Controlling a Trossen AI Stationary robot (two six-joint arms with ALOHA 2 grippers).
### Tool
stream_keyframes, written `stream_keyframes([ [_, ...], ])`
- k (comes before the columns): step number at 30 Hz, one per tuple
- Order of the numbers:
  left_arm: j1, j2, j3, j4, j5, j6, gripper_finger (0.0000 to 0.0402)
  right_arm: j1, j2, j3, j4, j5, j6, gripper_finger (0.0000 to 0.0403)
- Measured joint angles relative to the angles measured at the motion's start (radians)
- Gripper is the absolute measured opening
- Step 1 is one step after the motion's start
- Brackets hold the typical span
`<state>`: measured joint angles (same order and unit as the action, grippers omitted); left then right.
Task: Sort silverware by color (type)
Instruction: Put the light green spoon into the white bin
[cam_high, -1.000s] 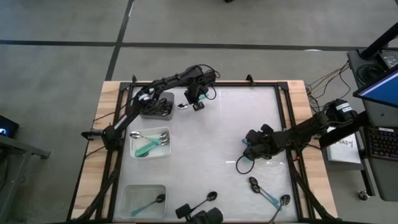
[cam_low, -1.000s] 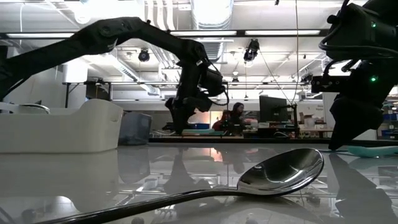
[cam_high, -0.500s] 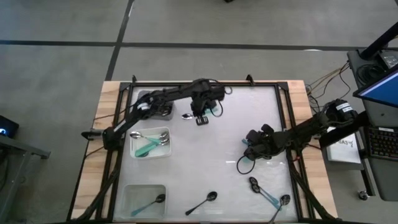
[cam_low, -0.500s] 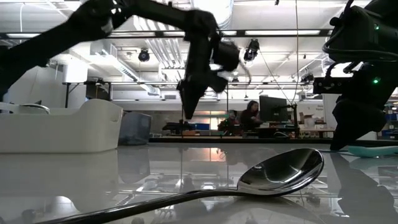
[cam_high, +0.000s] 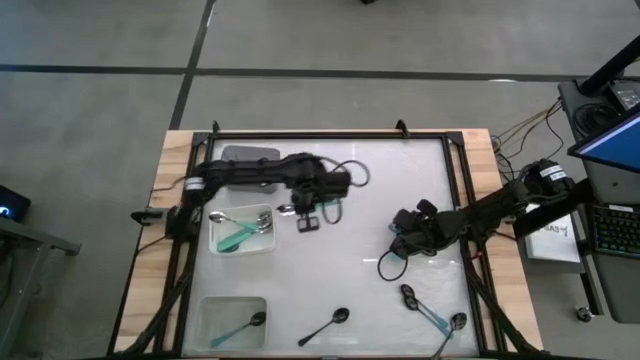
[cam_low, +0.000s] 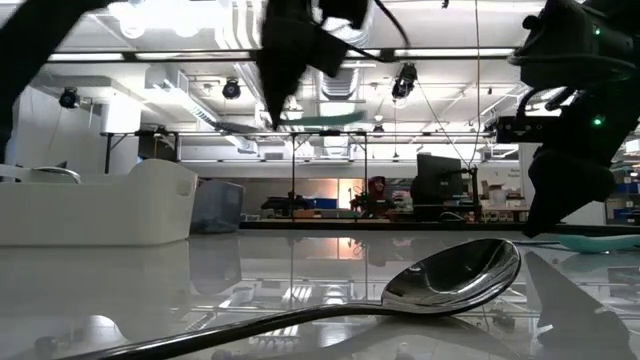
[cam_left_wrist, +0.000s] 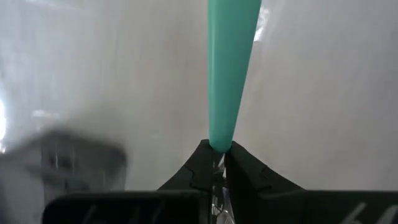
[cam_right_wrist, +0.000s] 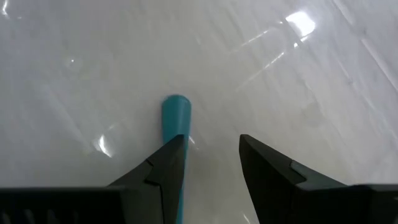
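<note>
Since a second ago the teal-handled spoon (cam_left_wrist: 229, 74), pinched in the left pincer (cam_high: 305, 213), has travelled from the far grey bin (cam_high: 250, 156) toward the white bin (cam_high: 243, 248). Its thin grip could let it swing and miss. The right pincer (cam_right_wrist: 211, 155) hangs spread over a spoon (cam_right_wrist: 175, 115) at right.

Teal-handled spoon (cam_left_wrist: 227, 74) (lifted, level)

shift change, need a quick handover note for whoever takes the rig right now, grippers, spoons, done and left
Left gripper: shut on a teal-handled spoon, held just right of the white bin.
Right gripper: open, low over the table, a teal handle by one finger.
Done: spoons in the white bin, one in the clear bin.
Left: the black spoon and the spoons at the near right.
</note>
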<state>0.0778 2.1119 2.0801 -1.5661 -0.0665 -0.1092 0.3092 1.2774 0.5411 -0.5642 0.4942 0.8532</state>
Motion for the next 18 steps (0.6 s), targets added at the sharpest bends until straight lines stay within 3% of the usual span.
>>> stream_keyframes([
  [11, -0.172, -0.543, -0.757, 0.214, -0.040, -0.383, 0.0010, 0.000, 0.000, 0.033, 0.013, 0.002, 0.003, 0.0146],
  [18, -0.233, -0.802, -1.117, 0.369, -0.053, -0.589, 0.0011, 0.000, 0.000, 0.049, 0.025, 0.002, 0.003, 0.0146],
])
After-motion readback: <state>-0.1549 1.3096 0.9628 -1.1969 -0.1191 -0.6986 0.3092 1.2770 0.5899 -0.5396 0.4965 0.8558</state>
